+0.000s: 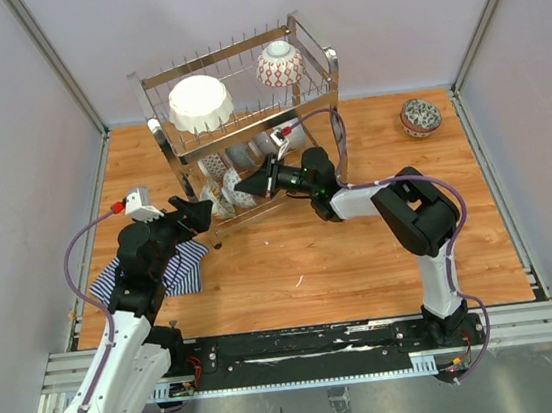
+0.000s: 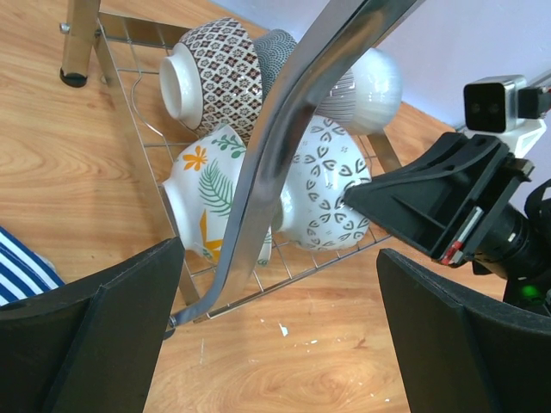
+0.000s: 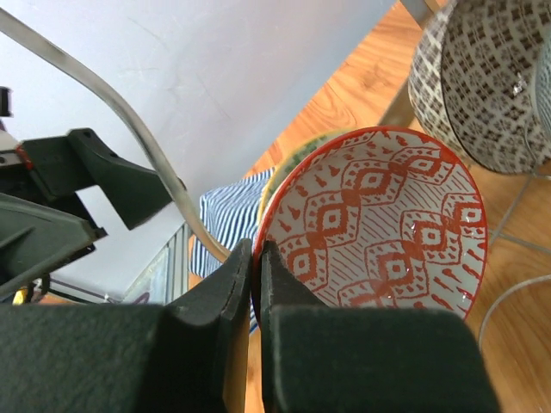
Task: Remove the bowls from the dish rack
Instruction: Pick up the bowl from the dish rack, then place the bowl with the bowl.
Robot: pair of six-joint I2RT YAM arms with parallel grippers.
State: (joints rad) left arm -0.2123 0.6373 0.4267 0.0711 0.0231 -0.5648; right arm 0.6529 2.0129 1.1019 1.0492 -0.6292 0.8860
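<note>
no writing, label, brand, number or sign can be read in any of the views. the red-patterned bowl (image 3: 387, 232) and the other bowls (image 2: 215, 77) bear only painted ornament: lattice, leaves, petals, small diamonds, and no letters among them.

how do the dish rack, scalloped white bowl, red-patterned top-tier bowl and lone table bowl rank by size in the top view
dish rack
scalloped white bowl
red-patterned bowl and table bowl: look alike; the first sits nearer the camera
</note>
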